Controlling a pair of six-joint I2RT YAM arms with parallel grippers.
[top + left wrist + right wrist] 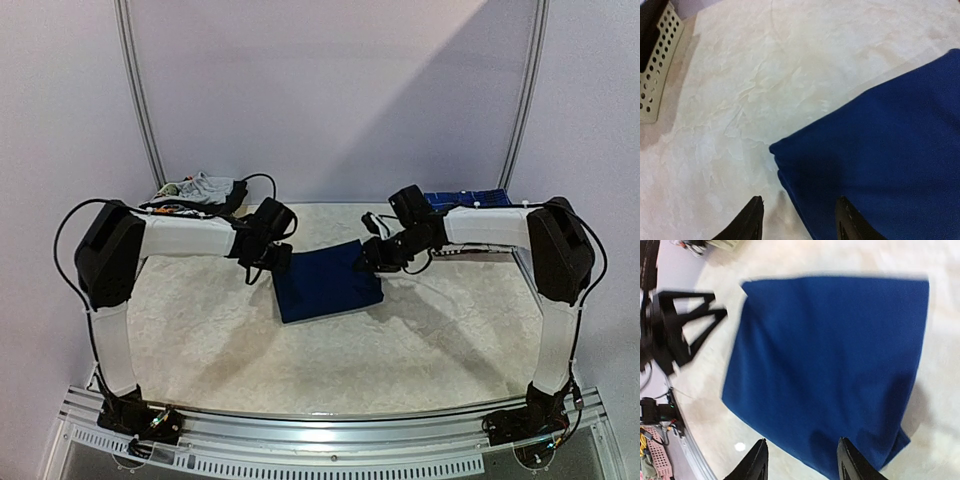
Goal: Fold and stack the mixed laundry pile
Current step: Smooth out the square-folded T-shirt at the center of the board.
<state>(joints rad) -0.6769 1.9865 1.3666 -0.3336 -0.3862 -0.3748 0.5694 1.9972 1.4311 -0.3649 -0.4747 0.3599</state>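
Note:
A navy garment (327,281) lies folded into a flat rectangle in the middle of the table. My left gripper (276,258) hovers open at its left far corner; in the left wrist view the navy garment's corner (875,165) lies under the gap of the left gripper (800,220), nothing gripped. My right gripper (366,262) stands open over the right far edge, and the navy garment (830,360) spreads flat beyond the right gripper (802,461). The rest of the laundry pile (198,190), grey and black pieces, sits at the back left.
A blue-and-black plaid piece (464,198) lies at the back right behind the right arm. A white perforated basket (656,75) stands at the left rear, with dark cloth in it. The table top (200,330) is pale and marbled, with walls close behind.

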